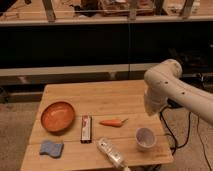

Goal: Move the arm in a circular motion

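Observation:
The arm (182, 95) is large, cream-white and tubular, with small dark dots. It enters from the right edge, and its rounded joint (162, 75) stands over the right edge of the wooden table (100, 97). A short segment hangs down from that joint. The gripper (152, 109) is at that segment's lower end, above the table's right side, past the carrot (113, 122) and above the white cup (145, 137). It holds nothing that I can see.
On the table are an orange bowl (57, 116), a dark flat bar (86, 128), a blue sponge (51, 148) and a clear bottle lying down (111, 152). Black cables (170, 131) hang at the table's right. A dark counter (75, 50) runs behind.

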`<state>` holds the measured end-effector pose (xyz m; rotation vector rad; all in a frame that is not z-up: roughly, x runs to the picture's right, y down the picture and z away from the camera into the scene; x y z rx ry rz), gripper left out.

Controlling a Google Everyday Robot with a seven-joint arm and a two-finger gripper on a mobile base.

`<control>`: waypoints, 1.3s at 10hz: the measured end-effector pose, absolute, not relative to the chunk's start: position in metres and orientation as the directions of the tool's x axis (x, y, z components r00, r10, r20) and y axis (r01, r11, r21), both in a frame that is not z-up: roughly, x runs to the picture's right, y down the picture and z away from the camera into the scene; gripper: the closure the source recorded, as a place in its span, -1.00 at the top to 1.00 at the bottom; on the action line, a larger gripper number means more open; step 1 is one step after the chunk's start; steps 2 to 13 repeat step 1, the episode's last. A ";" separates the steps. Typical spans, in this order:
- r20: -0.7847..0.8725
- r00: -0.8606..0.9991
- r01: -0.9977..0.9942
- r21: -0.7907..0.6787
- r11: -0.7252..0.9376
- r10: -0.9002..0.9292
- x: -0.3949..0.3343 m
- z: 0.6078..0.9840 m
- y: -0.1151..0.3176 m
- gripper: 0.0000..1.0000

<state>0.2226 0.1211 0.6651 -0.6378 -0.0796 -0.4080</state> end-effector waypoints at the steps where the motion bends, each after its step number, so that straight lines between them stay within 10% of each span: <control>1: 0.223 0.919 0.393 -0.563 0.727 -0.325 0.217 0.651 0.134 -1.00; 13: 0.223 0.919 0.393 -0.563 0.727 -0.325 0.217 0.651 0.134 -1.00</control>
